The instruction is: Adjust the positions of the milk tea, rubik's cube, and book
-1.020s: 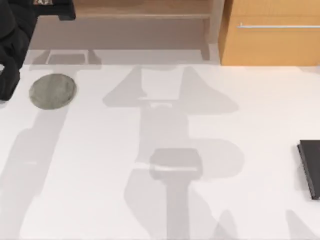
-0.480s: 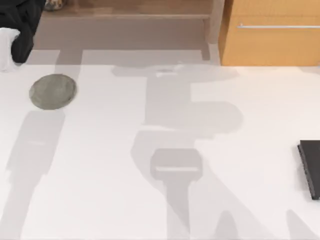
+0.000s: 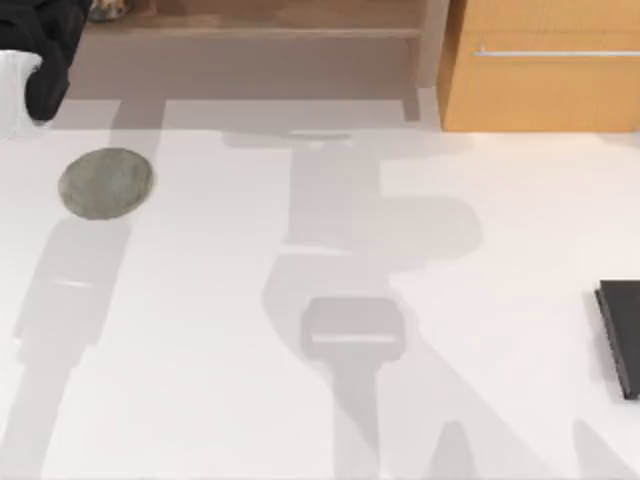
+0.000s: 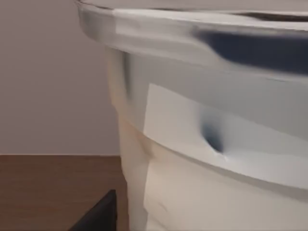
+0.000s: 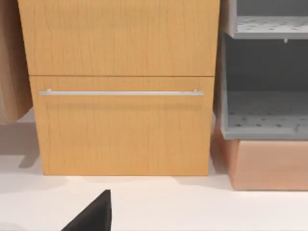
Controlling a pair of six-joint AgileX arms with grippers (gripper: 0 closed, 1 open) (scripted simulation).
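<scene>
- Since half a second ago, the dark left arm at the top view's far-left corner has barely shifted; a second ago it reached lower, beside the grey disc.
- The left wrist view sits hard against the milk tea, its white lid rim and pale side close up; from above, a white patch shows by the arm.
- Whether the left jaws pinch it, I cannot tell.
- The right wrist view faces a wooden drawer cabinet; those jaws cannot be judged either.
- A black slab lies at the surface's right edge.

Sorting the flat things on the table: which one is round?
The grey disc near the table's left side is round; the black slab at the right edge has straight edges.
</scene>
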